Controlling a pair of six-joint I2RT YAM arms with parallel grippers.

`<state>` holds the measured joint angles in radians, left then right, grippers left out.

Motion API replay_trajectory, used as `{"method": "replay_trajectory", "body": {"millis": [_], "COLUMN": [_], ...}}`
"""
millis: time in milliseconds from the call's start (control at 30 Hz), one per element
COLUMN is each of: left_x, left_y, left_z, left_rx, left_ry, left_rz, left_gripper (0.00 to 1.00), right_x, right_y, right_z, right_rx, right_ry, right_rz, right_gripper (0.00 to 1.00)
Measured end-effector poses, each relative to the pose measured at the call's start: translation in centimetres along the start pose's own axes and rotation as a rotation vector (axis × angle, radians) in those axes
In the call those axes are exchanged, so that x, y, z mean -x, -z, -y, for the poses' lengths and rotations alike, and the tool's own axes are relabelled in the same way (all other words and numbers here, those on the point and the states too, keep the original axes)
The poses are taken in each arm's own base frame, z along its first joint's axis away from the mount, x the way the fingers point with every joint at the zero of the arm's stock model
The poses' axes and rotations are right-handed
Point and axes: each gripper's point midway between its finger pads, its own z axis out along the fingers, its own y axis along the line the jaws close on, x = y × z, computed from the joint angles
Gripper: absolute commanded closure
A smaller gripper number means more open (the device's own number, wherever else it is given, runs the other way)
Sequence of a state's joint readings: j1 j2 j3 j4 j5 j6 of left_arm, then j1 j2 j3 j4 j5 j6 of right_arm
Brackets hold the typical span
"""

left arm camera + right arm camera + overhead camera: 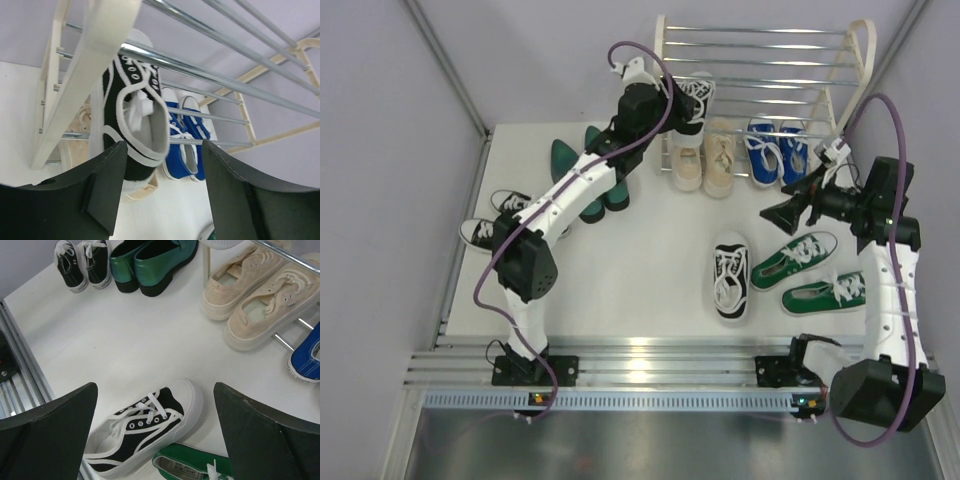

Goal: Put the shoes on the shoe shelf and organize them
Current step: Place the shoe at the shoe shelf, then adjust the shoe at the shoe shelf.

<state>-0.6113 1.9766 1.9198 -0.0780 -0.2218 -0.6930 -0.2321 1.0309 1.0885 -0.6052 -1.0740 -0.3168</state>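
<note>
Left pincer stands parted at the heel of a black-and-white sneaker perched on the shoe shelf bars. Right pincer, we note, hangs spread wide, holding nothing, above a second black-and-white sneaker lying on the table.

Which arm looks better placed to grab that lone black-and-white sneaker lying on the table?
Right. The right tool, open, hangs near the black-and-white sneaker; the left tool is up at the shoe shelf, farther away.
</note>
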Motion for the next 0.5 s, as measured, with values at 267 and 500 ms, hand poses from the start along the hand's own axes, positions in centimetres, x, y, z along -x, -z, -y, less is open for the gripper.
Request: {"method": "replay_trajectory", "body": {"millis": [267, 500], "left_x": [1.3, 1.1], "left_y": [4.6, 10.5], "left_z": [2.0, 0.0], "left_rx": [-0.094, -0.096], "left_ry": [-0.021, -0.150], "left_rz": [-0.043, -0.072], "left_gripper": [0.32, 0.32], "right_x": [0.1, 3.9], "right_y": [-2.8, -9.4], "right_z": [1.6, 1.4], "right_rx": [0.046, -0.036], "right_ry": [-0.003, 0.111], "right_rz": [-0.072, -0.112], "right_gripper": [0.03, 0.09]}}
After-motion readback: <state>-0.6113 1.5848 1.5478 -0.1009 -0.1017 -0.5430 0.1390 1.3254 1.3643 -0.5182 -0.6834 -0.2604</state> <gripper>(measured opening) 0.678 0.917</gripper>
